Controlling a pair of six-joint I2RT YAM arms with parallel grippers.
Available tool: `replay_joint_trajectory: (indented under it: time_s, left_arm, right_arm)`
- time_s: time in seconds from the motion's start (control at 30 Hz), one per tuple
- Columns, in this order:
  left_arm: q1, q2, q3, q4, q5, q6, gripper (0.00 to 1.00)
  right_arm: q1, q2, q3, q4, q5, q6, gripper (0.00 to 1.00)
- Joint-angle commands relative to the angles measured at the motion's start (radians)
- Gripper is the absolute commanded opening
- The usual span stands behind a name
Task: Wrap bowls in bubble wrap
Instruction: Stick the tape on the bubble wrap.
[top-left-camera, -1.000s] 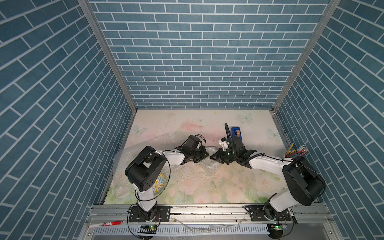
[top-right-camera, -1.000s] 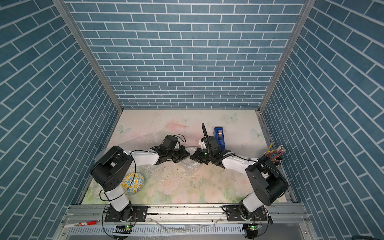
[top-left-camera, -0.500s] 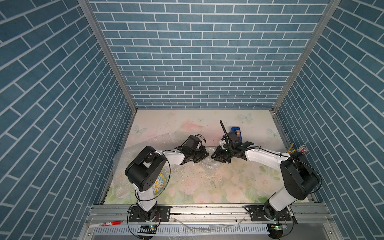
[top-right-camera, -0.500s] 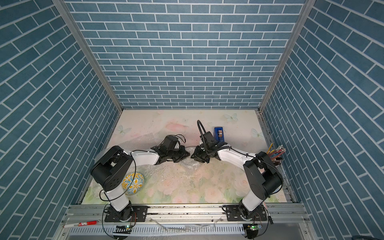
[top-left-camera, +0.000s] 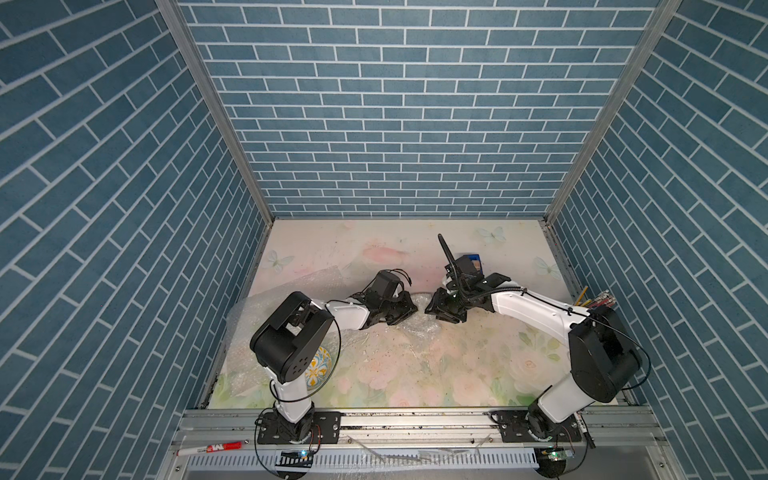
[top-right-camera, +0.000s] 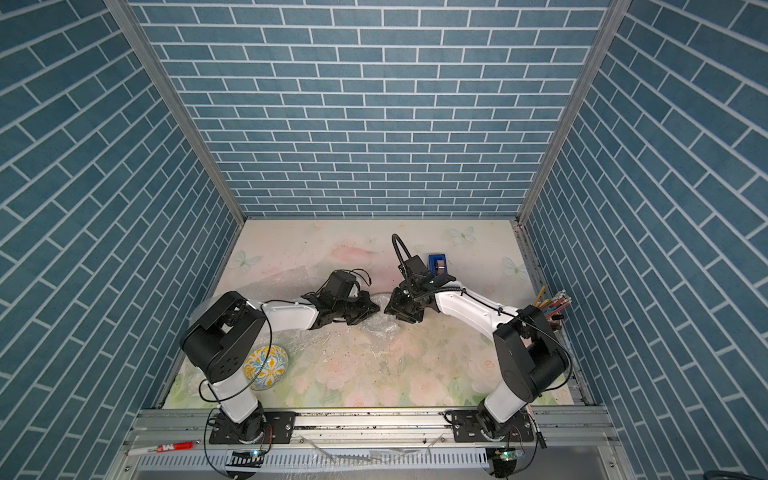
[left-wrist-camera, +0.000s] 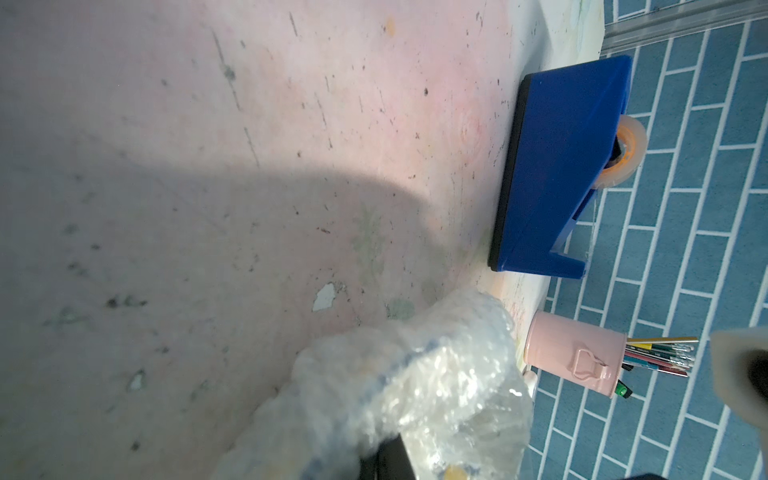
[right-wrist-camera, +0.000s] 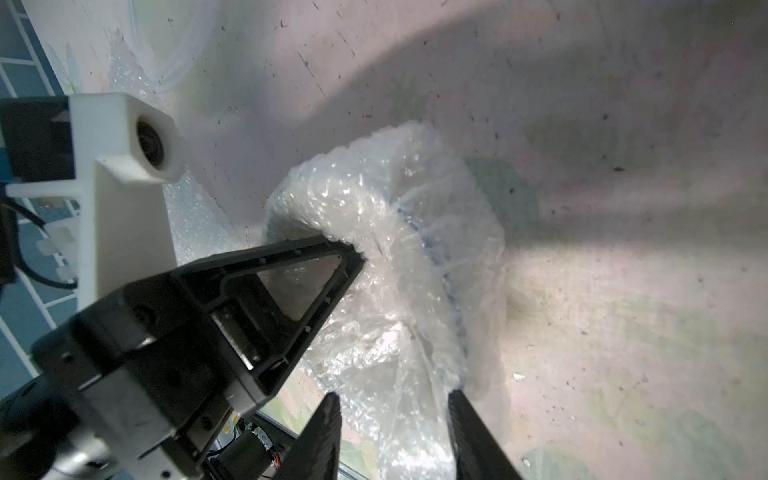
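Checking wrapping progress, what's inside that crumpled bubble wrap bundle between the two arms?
Through the bubble wrap bundle a curved blue line shows, likely the rim of a bowl. The rest of it is hidden by the crumpled plastic.

Blue bowl (right-wrist-camera: 440, 257) mostly under bubble wrap (right-wrist-camera: 374, 199); yellow bowl (top-left-camera: 320, 370) partly behind L arm (top-left-camera: 291, 336).

The floral bowl (top-right-camera: 266, 368), yellow and blue on white, sits open side up and unwrapped at the table's front left. It lies on the near end of a flat, clear bubbled sheet (top-left-camera: 257, 307) that runs back along that side. The other bowl (right-wrist-camera: 432, 253) shows only as a blue rim line through a crumpled, shiny whitish bundle (right-wrist-camera: 399, 216) lying mid-table.
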Motion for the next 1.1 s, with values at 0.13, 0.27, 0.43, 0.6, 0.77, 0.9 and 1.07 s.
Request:
replay_joint_trajectory:
  time_s: [0.13, 0.27, 0.43, 0.6, 0.77, 0.9, 1.07]
  left_arm:
    - [0.003, 0.04, -0.027, -0.064, -0.006, 0.001, 0.07]
    - [0.004, 0.046, -0.028, -0.059, -0.005, 0.001, 0.07]
    - [0.004, 0.054, -0.036, -0.049, -0.001, 0.001, 0.07]
    - [0.003, 0.054, -0.036, -0.046, -0.001, 0.001, 0.07]
    - [0.003, 0.055, -0.037, -0.045, -0.001, 0.001, 0.07]
    - [0.003, 0.055, -0.04, -0.044, 0.0, -0.022, 0.07]
    - [0.003, 0.054, -0.039, -0.044, 0.0, -0.027, 0.07]
  right_arm:
    - [0.008, -0.006, 0.001, 0.069, -0.007, 0.028, 0.26]
    - [0.009, -0.039, -0.015, 0.114, 0.007, 0.08, 0.01]
    - [0.018, -0.075, -0.068, 0.3, -0.04, 0.187, 0.0]
    - [0.025, -0.046, -0.114, 0.436, -0.082, 0.259, 0.0]
    - [0.027, -0.017, -0.159, 0.448, -0.059, 0.269, 0.0]
    - [0.032, -0.027, -0.193, 0.428, -0.029, 0.268, 0.0]
    - [0.046, -0.093, -0.207, 0.386, 0.015, 0.258, 0.0]
